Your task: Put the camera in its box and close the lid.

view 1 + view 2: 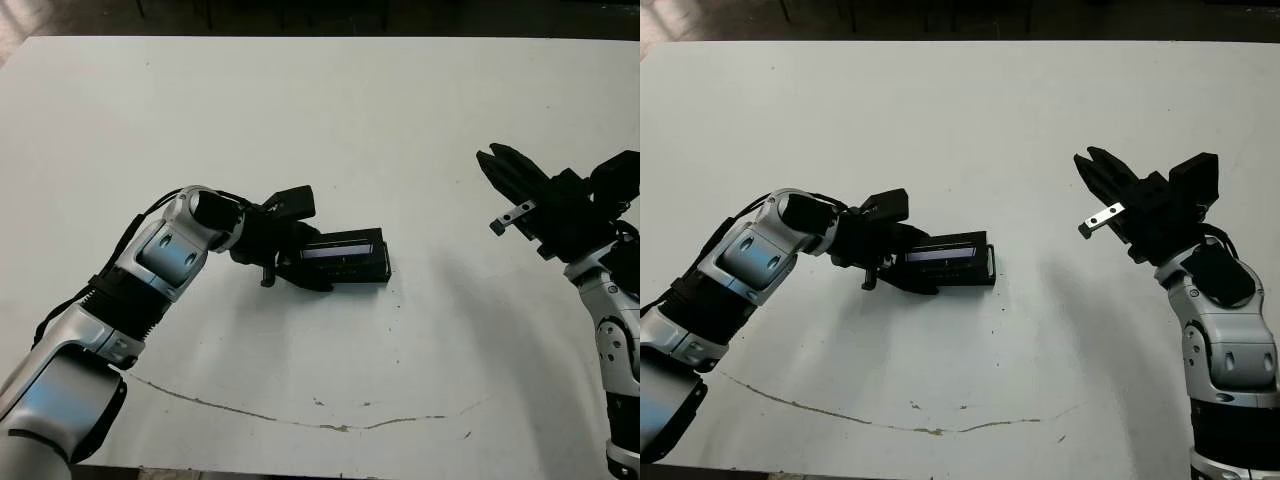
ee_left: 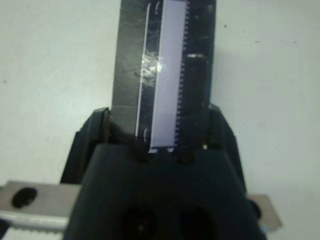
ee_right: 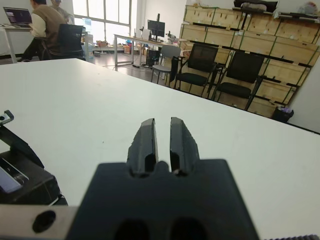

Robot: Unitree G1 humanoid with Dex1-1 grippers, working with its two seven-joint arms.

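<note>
The black box (image 1: 352, 272) lies at the table's middle with the lid (image 1: 345, 247) flat on top, its pale lavender strip facing up. The camera is hidden. My left gripper (image 1: 312, 243) holds the lid's left end. In the left wrist view its fingers (image 2: 97, 132) press against both long sides of the lid (image 2: 167, 75). My right gripper (image 1: 492, 160) hangs above the table's right side, well away from the box. Its fingers (image 3: 145, 142) are slightly open with nothing between them.
A thin dirty crack line (image 1: 300, 420) runs across the table near its front edge. Beyond the table's far edge the right wrist view shows a seated person (image 3: 42, 25), desks and black chairs (image 3: 240, 75).
</note>
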